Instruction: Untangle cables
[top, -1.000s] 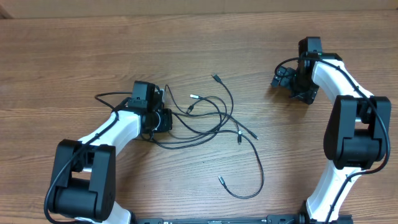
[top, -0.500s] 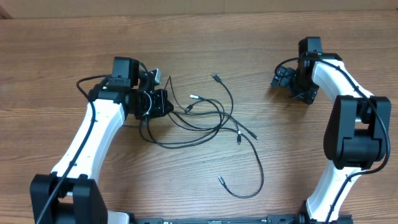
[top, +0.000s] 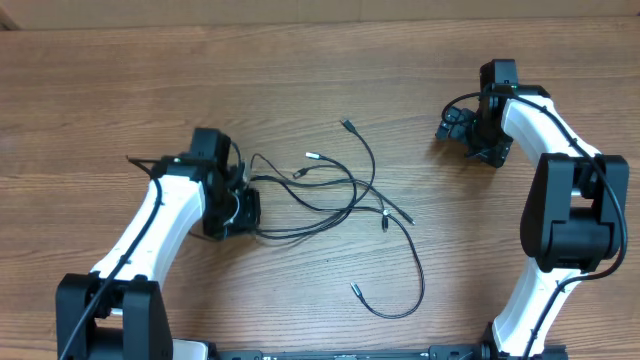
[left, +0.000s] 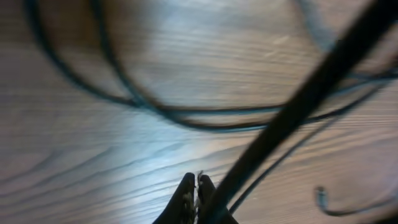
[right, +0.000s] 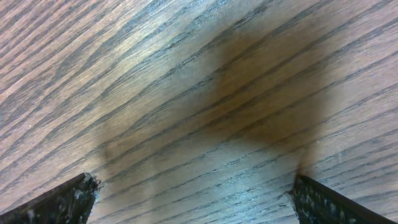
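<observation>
- Up close on the left wrist cam: left gripper (left: 196, 186) pinched tight, with one strand of the cables (left: 298, 106) running from the tips off to the upper right. Too blurry to swear which strand it is, tbh.
- Just past that, more dark loops lying flat on the wooden table (left: 93, 155).
- From overhead: same gripper sitting at the left edge of the tangle, with the rest fanned out rightward toward the middle of the table.
- Left arm (top: 165, 215) bent at the elbow, reaching forward, wrist turned in toward the tangle.
- One long strand trailing down toward the near edge, plug end lying loose, clear of both grippers.
- Farther back on the right: right gripper (top: 455, 125) spread wide, holding nothing, well apart from the cables.
- On its own cam, only bare wood between its fingers (right: 59, 199).
</observation>
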